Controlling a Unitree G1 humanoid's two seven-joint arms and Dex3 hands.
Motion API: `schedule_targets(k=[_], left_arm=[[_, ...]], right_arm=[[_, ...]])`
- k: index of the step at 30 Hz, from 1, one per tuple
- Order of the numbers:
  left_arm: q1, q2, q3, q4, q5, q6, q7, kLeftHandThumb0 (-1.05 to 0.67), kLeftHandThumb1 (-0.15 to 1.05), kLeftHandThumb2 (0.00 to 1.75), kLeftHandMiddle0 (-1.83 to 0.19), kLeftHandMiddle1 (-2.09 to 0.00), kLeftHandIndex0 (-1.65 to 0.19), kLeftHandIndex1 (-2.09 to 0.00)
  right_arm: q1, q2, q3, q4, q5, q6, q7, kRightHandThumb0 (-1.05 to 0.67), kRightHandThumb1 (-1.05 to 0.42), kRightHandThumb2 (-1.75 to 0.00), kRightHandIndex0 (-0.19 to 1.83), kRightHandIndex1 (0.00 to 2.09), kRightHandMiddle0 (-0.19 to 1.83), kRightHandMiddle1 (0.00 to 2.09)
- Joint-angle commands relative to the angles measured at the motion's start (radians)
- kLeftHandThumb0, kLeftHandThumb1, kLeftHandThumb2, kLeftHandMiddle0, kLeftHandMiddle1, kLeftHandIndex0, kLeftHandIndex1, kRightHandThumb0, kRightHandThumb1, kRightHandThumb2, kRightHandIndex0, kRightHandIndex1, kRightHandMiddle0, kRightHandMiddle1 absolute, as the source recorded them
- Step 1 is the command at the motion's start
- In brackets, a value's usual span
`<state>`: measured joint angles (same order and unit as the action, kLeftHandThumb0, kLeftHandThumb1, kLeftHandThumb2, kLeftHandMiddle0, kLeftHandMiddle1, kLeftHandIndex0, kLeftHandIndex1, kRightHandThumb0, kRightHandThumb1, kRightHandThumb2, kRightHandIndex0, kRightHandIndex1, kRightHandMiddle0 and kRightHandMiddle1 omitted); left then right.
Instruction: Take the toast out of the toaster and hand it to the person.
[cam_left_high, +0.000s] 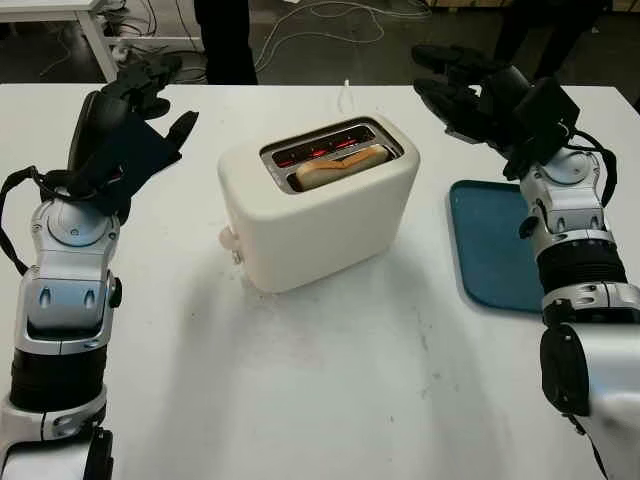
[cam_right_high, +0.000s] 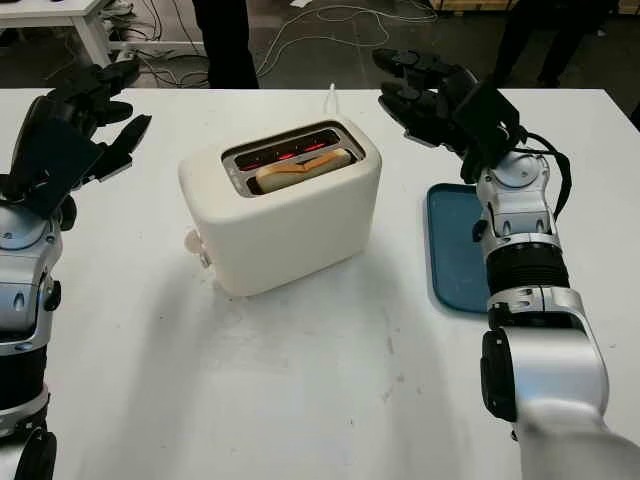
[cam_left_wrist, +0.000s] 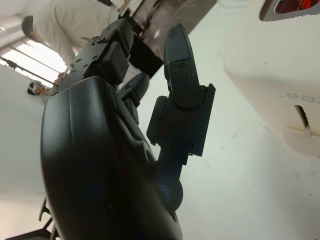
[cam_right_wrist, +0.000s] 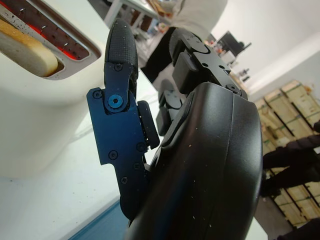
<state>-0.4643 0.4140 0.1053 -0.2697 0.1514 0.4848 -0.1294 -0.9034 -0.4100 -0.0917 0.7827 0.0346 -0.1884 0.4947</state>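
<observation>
Our right hand (cam_left_high: 462, 92), black and three-fingered, hangs open above the table just right of the cream plastic two-slot toaster (cam_left_high: 318, 205) and holds nothing. Our left hand (cam_left_high: 128, 115) hangs open on the toaster's far left, also holding nothing.

The pale slice of toast (cam_left_high: 340, 167) sits in the near slot with its top edge proud of the rim. The far slot glows red inside, so we assume the metal is hot.

Our judgement: we're waiting with both hands still and no grasp has been made.
- Use the right hand, as it's closer to the slot.
- Come in from above and line the fingers (cam_right_wrist: 120, 47) up along the slice, one pad on each broad face.
- Pinch only the exposed crust and keep the fingertips off the slot rim.
- Grip lightly, since toast crushes and crumbles.
- Pull straight up, because tilting will jam the slice or drag the toaster.
- The left hand could steady the toaster body if it lifts.

The white tabletop (cam_left_high: 330, 390) is flat, with faint scuffs. A teal flat tray (cam_left_high: 490, 245) lies to the right, under our right forearm. Beyond the far edge, a person's dark trouser legs (cam_left_high: 226, 40) stand on a dark floor among loose cables (cam_left_high: 330, 25). A white table leg (cam_left_high: 98, 40) is at far left.
</observation>
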Motion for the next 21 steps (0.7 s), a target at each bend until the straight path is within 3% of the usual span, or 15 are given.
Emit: schedule_targets(k=[1, 21], left_arm=[[-0.010, 0.001, 0.003, -0.003, 0.003, 0.002, 0.003, -0.48, 0.92, 0.46, -0.05, -0.90, -0.38, -0.12], [-0.018, 0.002, 0.008, 0.023, -0.017, -0.023, -0.008, -0.49, 0.92, 0.46, -0.06, -0.92, -0.39, -0.13]], right_arm=[[0.012, 0.003, 0.002, -0.007, 0.007, 0.008, -0.001, -0.65, -0.92, -0.38, 0.39, 0.01, 0.45, 0.01], [0.017, 0.005, 0.001, -0.031, 0.012, 0.029, 0.002, -0.65, -0.92, -0.38, 0.37, 0.00, 0.43, 0.00]])
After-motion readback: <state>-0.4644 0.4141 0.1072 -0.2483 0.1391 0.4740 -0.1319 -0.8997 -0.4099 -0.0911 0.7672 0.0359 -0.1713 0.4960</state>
